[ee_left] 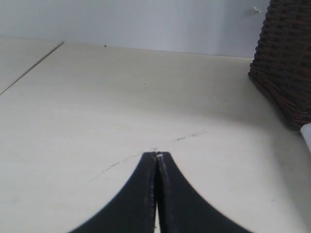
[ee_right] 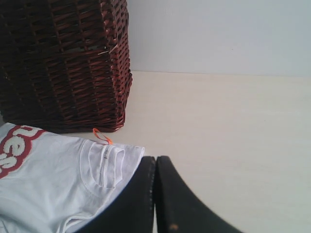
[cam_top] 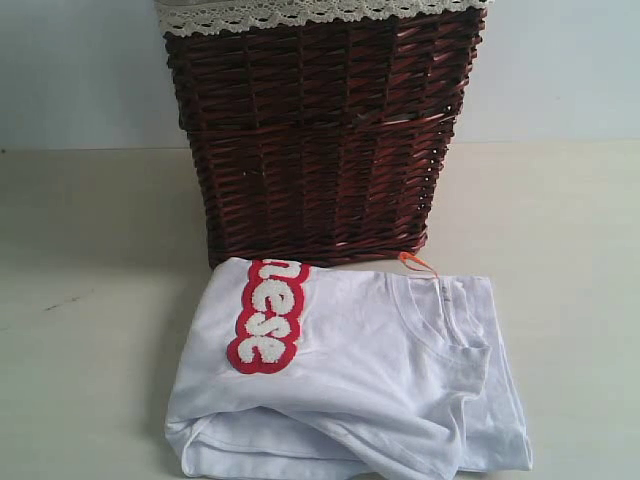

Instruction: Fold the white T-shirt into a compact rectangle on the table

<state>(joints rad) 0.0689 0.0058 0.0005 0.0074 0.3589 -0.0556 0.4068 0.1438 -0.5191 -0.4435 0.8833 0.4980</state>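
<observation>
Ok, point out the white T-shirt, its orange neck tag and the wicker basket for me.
white T-shirt (cam_top: 370, 380), exterior view, on the plain folded front fabric.
orange neck tag (cam_top: 410, 260), exterior view, on the loop behind the collar.
wicker basket (cam_top: 310, 140), exterior view, middle of its front wall.

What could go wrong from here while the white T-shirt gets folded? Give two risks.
The wicker basket stands close behind the white T-shirt, so a reach for its far edge might bump it. The shirt's front layers lie loose and uneven; the shut right gripper nearby could drag them apart.
</observation>
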